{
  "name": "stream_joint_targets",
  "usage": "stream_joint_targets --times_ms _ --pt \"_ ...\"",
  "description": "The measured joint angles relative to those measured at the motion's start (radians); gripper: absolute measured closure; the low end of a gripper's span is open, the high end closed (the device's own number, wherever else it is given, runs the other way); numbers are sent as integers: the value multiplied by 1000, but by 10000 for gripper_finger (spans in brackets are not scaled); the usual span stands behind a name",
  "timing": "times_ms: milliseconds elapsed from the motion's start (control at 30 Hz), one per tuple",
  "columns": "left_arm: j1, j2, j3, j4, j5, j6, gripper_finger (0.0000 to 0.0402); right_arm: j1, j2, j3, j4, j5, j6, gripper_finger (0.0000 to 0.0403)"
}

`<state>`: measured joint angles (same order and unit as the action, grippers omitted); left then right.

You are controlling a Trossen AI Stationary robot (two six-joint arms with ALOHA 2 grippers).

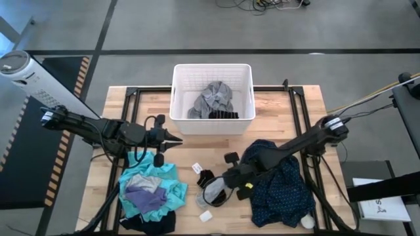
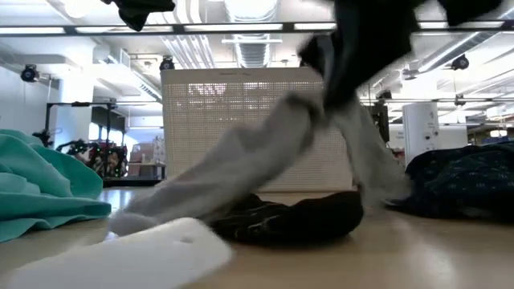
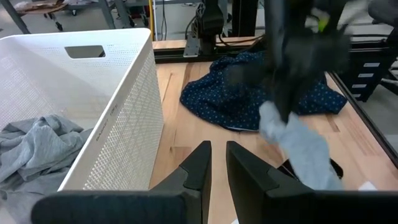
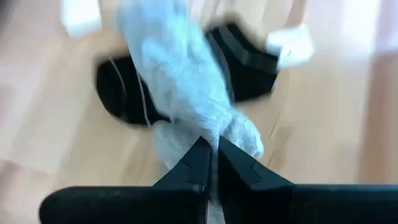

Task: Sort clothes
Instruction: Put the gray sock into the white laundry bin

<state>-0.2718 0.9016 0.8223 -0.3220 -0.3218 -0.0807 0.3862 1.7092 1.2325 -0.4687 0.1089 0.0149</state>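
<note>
- Pinching: right gripper is clamped on the grey sock, lifting it off black socks mid-table.
- Light and limp, so it drapes; hold the bunched end.
- Left gripper, fingers narrowly parted, idles beside basket.

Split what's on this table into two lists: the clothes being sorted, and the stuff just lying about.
Sorting job:
grey sock, pinched by the right gripper
black socks
navy dotted garment
teal shirt
purple piece
grey garment in the basket

Lying about:
small white tags
</note>
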Motion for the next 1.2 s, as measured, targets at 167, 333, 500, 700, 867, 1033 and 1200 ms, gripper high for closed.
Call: stream_joint_targets --times_ms 167,333,500,700,867,1033,1200 --pt "0 0 0 0 0 -4 365 0 -102 70 -1 26 -46 402" --pt "0 0 0 0 0 -4 365 -3 -185 171 -49 200 -176 402" --pt "0 0 0 2 0 -4 365 -39 -229 292 -58 358 -319 402" --pt "0 0 0 6 0 -4 365 -143 -242 445 -38 416 -488 403" --pt "0 0 0 8 0 -3 365 -271 -219 568 -20 416 -587 403" --pt "0 0 0 8 0 3 365 -413 -167 670 -24 407 -661 403" --pt "0 0 0 8 0 7 365 -543 -96 744 -66 378 -674 403"
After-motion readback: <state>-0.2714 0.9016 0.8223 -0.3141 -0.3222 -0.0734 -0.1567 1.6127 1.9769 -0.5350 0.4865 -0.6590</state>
